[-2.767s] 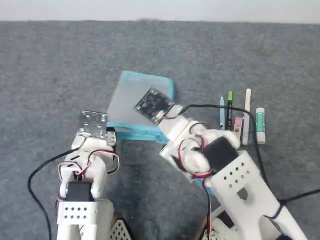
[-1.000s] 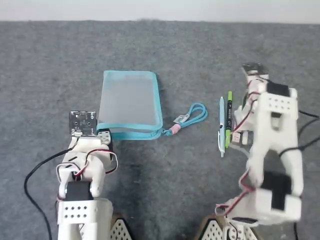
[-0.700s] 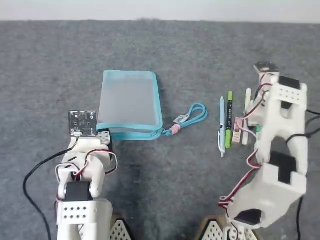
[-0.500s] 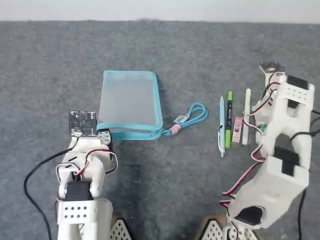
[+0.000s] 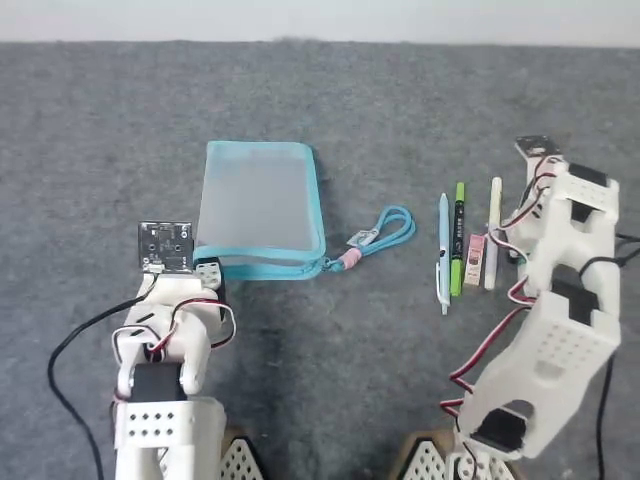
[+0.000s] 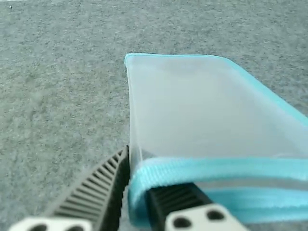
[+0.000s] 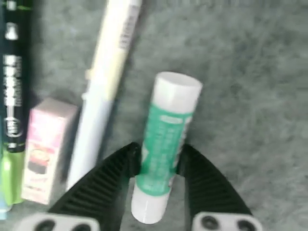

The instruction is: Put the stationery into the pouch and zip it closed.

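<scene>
The right tool point(image 7: 159, 147) is straddling the glue stick point(image 7: 168, 125) on the grey surface point(image 5: 400, 110), 1 jaw on each side. The jaws appear to be pressing against the green barrel, so the tool is gripping the stick, which is lying flat. The stick's long axis is running straight out between the jaws, white cap pointing away from the arm, so the grip is crossing the barrel squarely.

Just beside it, the white pen point(image 7: 113, 62) is lying almost parallel, with the pink eraser point(image 7: 45, 144) and the green marker point(image 7: 14, 86) farther over.

The pouch point(image 5: 260, 205) is lying well apart from this row, on the left arm's side. The left tool point(image 6: 137, 173) is clamping the corner of its teal zipper edge. That edge is running across the robot's front, while the stick is pointing away from it. The carry will likely be needing a turn as well as a sideways sweep.
</scene>
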Controlling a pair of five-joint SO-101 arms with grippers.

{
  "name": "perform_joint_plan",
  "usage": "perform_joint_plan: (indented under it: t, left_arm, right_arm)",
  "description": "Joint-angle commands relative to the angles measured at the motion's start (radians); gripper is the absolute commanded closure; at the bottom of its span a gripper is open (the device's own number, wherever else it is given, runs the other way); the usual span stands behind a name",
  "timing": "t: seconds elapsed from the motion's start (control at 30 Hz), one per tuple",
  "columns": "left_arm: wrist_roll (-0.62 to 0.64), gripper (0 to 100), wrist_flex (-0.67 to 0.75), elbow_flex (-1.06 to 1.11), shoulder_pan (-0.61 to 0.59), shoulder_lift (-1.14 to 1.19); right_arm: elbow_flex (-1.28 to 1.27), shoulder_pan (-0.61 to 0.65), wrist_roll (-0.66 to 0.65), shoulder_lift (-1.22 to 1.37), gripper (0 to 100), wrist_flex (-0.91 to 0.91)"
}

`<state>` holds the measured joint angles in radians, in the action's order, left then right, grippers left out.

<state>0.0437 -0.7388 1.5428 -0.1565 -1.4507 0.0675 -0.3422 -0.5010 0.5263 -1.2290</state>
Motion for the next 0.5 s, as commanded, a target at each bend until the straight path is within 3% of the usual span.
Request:
perform_joint_plan:
  t: [0.0,0.23,0.47]
  left_arm:
    - [0.012,99,0.029,-0.007,0.0,-0.017]
    - [0.015,99,0.029,-0.007,0.0,-0.017]
    - [0.015,99,0.029,-0.007,0.0,-0.018]
  right_arm:
    - [0.061,-0.042,-0.009,0.002,99.1,-0.016]
    - [0.17,0.001,-0.006,-0.176,99.2,-0.265]
    - [0.144,0.213,0.032,-0.568,99.2,-0.421]
